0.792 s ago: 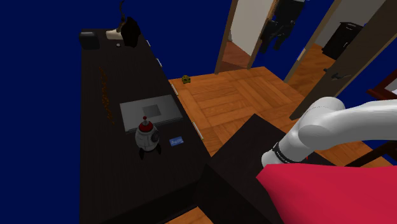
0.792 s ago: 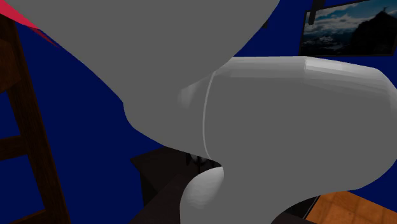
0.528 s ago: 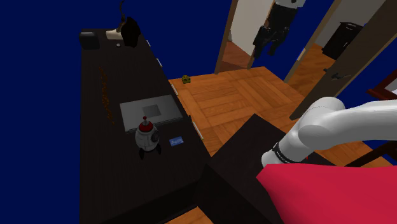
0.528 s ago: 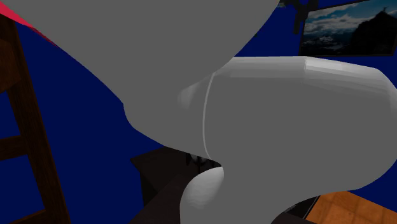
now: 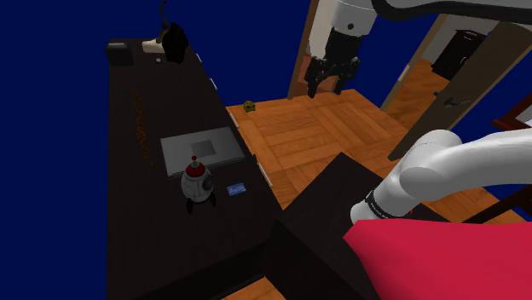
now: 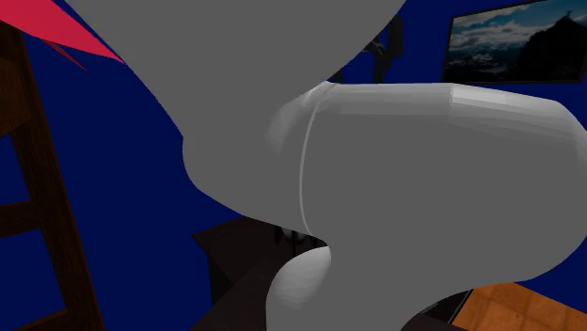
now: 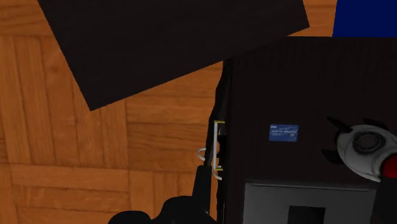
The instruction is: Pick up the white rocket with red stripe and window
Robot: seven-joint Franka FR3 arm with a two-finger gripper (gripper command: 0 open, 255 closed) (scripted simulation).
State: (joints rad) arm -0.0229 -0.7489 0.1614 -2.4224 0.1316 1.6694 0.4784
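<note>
The rocket [image 5: 198,182] stands upright on the dark table [image 5: 145,247]. It has a round white body, a red nose with a small knob, a dark round window and black fins. My gripper [image 5: 330,86] hangs high above the wooden floor, well off to the shoulder view's right of the table, open with nothing between its fingers. In the wrist view the rocket [image 7: 364,149] lies beyond my gripper [image 7: 292,183], at the picture's right edge, and neither finger touches it.
A grey flat slab [image 5: 200,151] lies just behind the rocket and a small blue card [image 5: 235,189] beside it. Black objects [image 5: 173,41] crowd the table's far end. The dark stand [image 5: 332,222] adjoins the table. A small green thing [image 5: 249,106] sits on the floor.
My gripper has come down and towards the shoulder view's left, from the top edge into plain sight over the floor. The rocket and the other table items have not moved.
</note>
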